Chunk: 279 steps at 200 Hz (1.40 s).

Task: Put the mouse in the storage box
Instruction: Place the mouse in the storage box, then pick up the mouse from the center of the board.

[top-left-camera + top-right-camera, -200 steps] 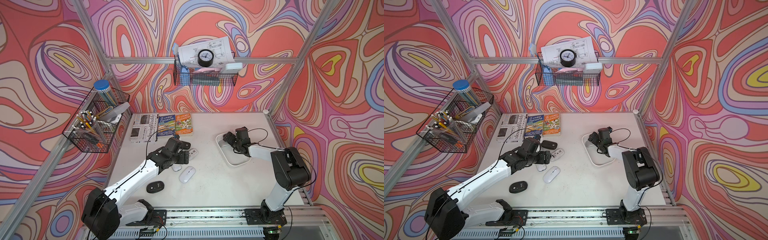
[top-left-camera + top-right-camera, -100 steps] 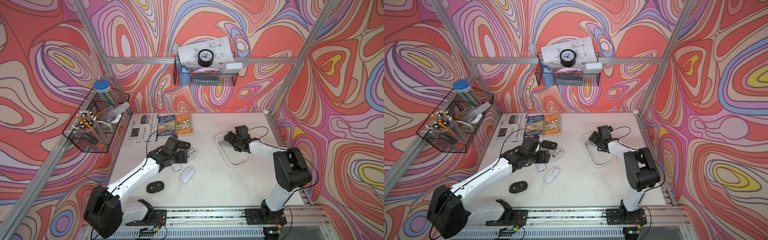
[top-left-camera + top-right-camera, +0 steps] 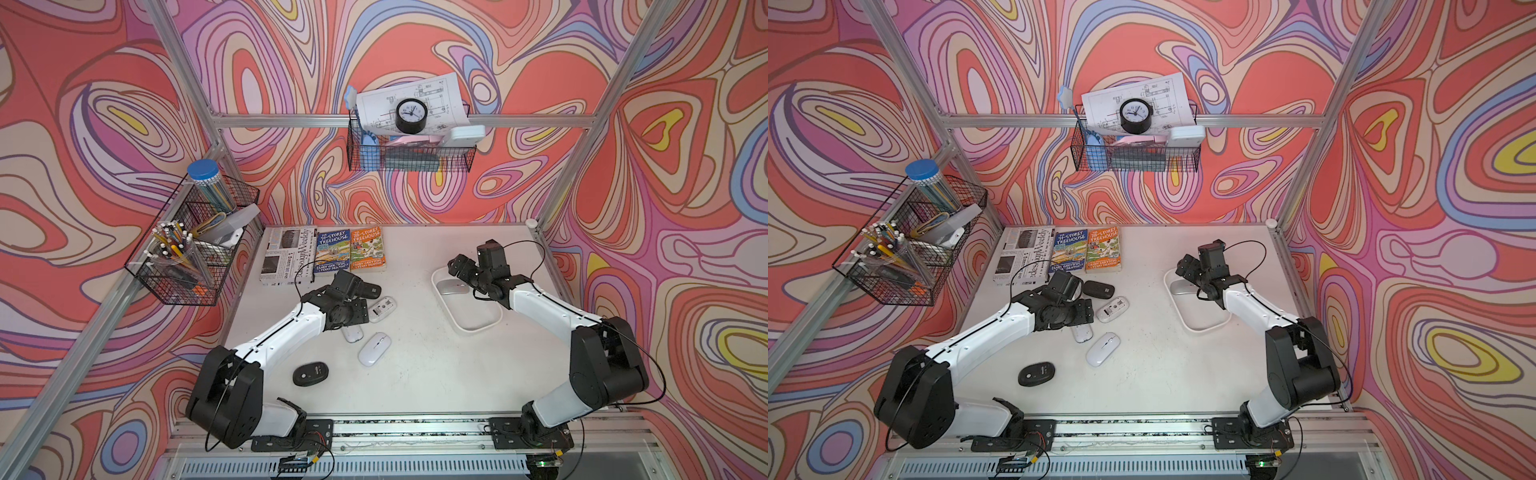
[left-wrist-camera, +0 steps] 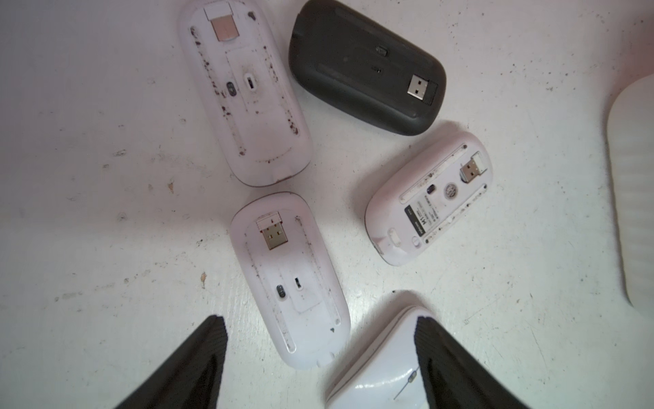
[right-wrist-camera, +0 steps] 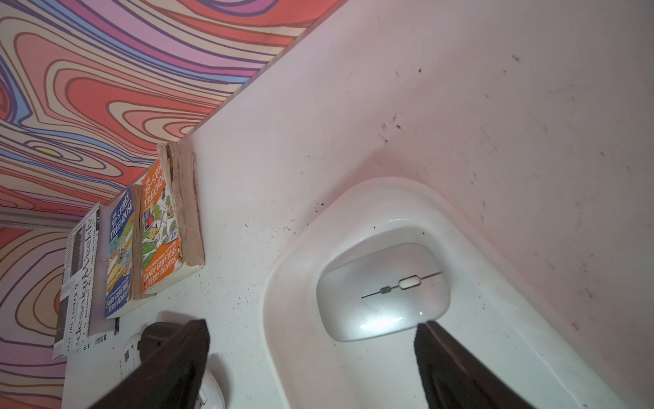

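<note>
Readable text: orange paperback (image 3: 368,249), "THE 78-STOREY TREEHOUSE". Blue paperback (image 3: 331,252), "THE 91-STOREY TREEHOUSE". Both are credited ANDY GRIFFITHS, TERRY DENTON. Magazine (image 3: 286,255), masthead ends "…Weekly". All three lie flat, side by side, at the upper left of the table (image 3: 415,386) in both top views.

Labelled white mouse (image 4: 428,198): belly up, dark label strip with print too small to read, USB dongle in its slot.

Storage box (image 3: 478,329): right of centre in both top views. Silver mouse (image 5: 382,294) lies inside at the far end, buttons up, scroll wheel showing, clear of both fingers.

Right arm: base at lower right, elbow raised near the table's right edge, forearm running up-left. Right gripper (image 5: 313,325) is tilted down over the box's far end, jaws spread wide, nothing between them.

Left arm: base at lower left, forearm reaching up toward left of centre, wrist bent down over the mouse cluster. Left gripper (image 4: 318,322): jaws apart. Belly-up white mouse (image 4: 290,283), dongle visible, lies partly between the fingers with no pad contact seen. One finger overlaps the upright white mouse (image 3: 374,348) in the wrist view; contact cannot be told.

Also on the table: belly-up black mouse (image 4: 364,67) with dongle, just beside the labelled one, and a second black mouse (image 3: 310,373) alone at lower centre-left.
</note>
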Motion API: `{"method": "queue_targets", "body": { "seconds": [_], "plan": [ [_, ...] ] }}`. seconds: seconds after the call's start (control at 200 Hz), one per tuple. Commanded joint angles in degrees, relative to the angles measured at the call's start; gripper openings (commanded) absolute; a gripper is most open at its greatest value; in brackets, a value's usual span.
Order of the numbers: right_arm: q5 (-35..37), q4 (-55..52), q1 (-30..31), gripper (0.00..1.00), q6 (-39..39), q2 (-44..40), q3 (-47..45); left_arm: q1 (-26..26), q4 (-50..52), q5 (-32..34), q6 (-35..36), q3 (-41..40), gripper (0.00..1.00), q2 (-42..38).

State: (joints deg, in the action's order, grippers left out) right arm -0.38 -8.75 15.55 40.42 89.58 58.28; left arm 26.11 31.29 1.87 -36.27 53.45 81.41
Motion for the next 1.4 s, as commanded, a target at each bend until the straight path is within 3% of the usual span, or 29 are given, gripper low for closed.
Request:
{"method": "queue_targets", "body": {
  "seconds": [0.0,0.586,1.022,1.167,1.392],
  "plan": [
    [-0.43,-0.96,0.27,0.93,-2.19,-0.97,-0.79,-0.25,3.09,0.71,-2.53,2.0,0.79,2.66],
    [-2.04,-1.0,0.27,0.92,-2.67,0.27,-1.27,-0.21,2.77,1.18,-5.25,0.17,0.72,12.82],
    [-3.4,-0.16,0.26,0.9,-2.54,1.1,-1.77,-0.26,0.73,-0.71,-5.07,-0.56,0.55,17.3],
    [-3.94,0.05,0.27,0.89,-2.37,1.09,-1.86,-0.19,-0.7,-2.33,-3.45,-0.9,0.51,14.68],
    [-7.99,2.21,0.27,0.87,-2.76,-0.13,-1.99,1.75,-6.58,-6.43,3.48,-1.94,0.5,-0.36]
  ]
}}
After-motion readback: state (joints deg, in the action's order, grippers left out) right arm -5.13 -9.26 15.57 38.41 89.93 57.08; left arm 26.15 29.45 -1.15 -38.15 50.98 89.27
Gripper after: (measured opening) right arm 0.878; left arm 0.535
